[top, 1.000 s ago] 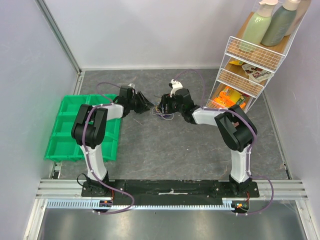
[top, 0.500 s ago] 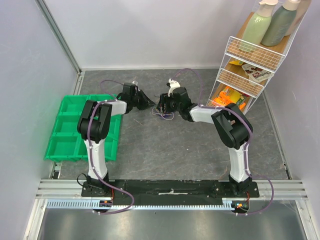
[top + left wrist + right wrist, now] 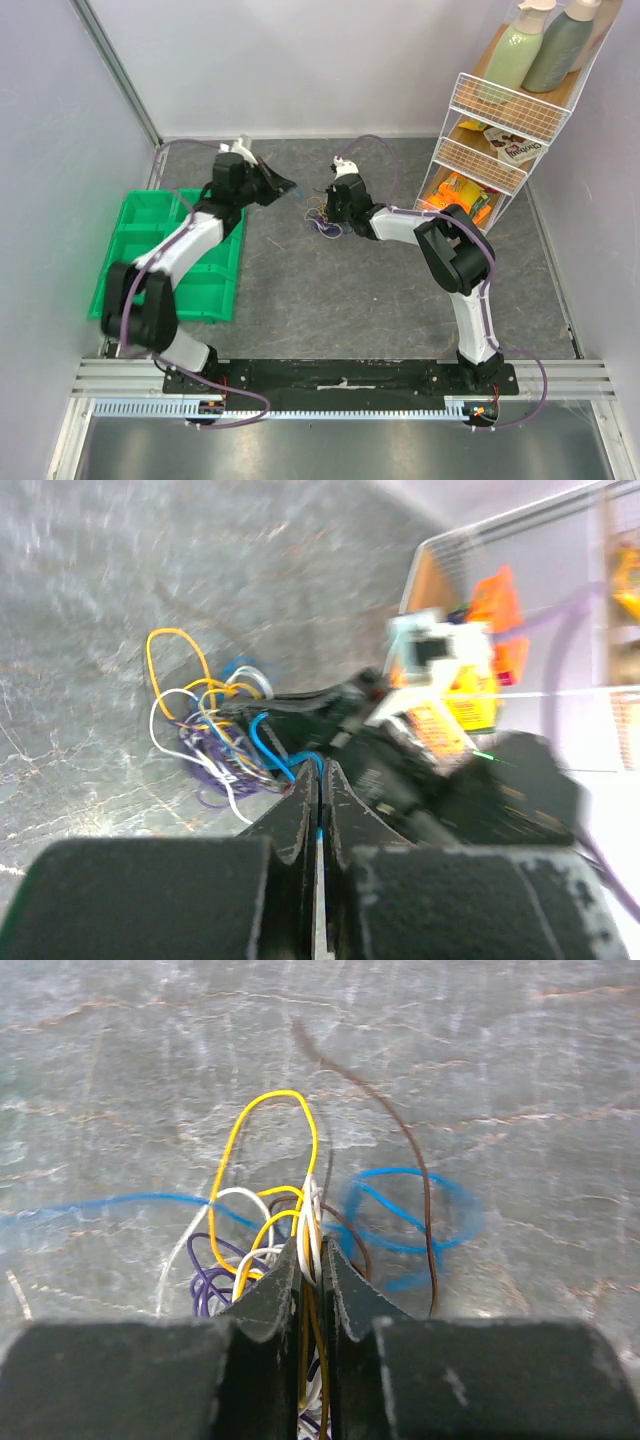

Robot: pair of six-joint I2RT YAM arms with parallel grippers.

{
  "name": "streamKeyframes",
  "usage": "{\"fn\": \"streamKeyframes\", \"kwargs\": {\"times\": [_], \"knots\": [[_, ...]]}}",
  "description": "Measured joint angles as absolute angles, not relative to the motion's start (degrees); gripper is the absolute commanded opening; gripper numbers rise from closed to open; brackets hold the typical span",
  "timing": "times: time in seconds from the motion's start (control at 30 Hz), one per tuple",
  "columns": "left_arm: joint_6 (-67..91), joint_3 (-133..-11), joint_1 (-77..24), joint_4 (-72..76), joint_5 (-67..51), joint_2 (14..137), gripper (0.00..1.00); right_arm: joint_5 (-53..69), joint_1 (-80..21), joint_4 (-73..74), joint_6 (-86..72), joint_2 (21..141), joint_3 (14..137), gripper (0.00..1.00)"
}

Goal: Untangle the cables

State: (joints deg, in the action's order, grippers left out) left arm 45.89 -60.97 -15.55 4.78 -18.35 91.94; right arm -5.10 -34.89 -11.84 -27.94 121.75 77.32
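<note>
The cables (image 3: 321,221) lie in a small tangle on the grey table, between the two grippers. In the left wrist view the bundle (image 3: 214,742) shows yellow, white, purple and blue strands. My left gripper (image 3: 319,778) is shut on one blue cable running out of the tangle; from above it (image 3: 289,187) sits just left of the bundle. My right gripper (image 3: 311,1251) is shut on yellow and white cables of the bundle, with purple loops (image 3: 212,1282) at its left. A blue loop (image 3: 404,1212) and a brown strand (image 3: 405,1142) lie loose beyond it. Seen from above, the right gripper (image 3: 331,209) is over the tangle.
A green compartment tray (image 3: 128,272) lies at the left, partly under the left arm. A white wire rack (image 3: 478,152) with snack packs and bottles stands at the back right. Walls close the table at the back and sides.
Both grippers have shut, the left on a blue cable and the right on yellow and white ones. The left arm has stretched out and its gripper has risen well above the table.
</note>
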Motion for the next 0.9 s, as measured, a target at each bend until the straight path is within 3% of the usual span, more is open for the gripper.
{"fn": "streamKeyframes", "kwargs": {"times": [0.43,0.9], "knots": [[33.63,-61.93,-15.62,-17.76,-5.13,46.98,0.02,-14.76,-32.42,-8.51,-27.92,121.23,77.34,0.13],[25.76,-84.86,-15.62,-33.30,5.41,34.37,0.02,-18.35,-32.01,-6.42,-27.88,121.01,77.34,0.20]]}}
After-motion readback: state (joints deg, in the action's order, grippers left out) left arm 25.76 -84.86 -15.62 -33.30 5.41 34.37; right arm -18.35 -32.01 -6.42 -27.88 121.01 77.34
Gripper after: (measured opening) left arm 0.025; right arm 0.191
